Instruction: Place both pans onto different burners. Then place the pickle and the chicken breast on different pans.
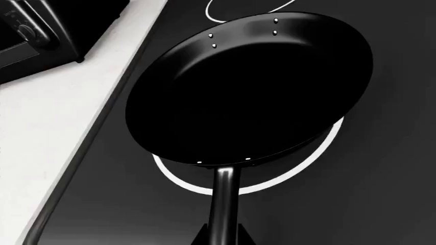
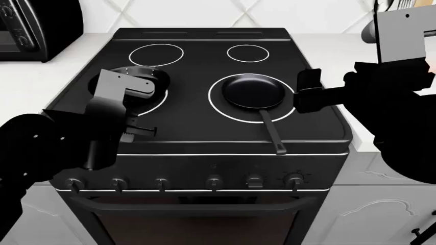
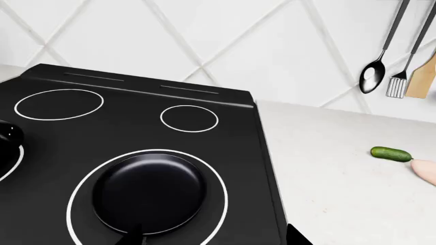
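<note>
My left gripper (image 1: pixel 225 240) is shut on the long handle (image 1: pixel 225 199) of one black pan (image 1: pixel 248 89). It holds the pan over the front left burner (image 1: pixel 320 153), off-centre; I cannot tell whether it rests on the glass. In the head view this pan (image 2: pixel 151 76) is half hidden behind my left gripper (image 2: pixel 136 92). The other pan (image 2: pixel 253 92) sits inside the front right burner (image 2: pixel 216 104), handle toward the front. My right gripper (image 2: pixel 305 94) is open and empty beside it. The pickle (image 3: pixel 391 153) and chicken breast (image 3: pixel 427 171) lie on the counter to the right.
A black toaster oven (image 2: pixel 34 28) stands on the white counter left of the stove. A spoon, a fork and a wooden spatula hang on the tiled wall at the right. Two more white circles (image 2: pixel 248 53) are at the stovetop's back.
</note>
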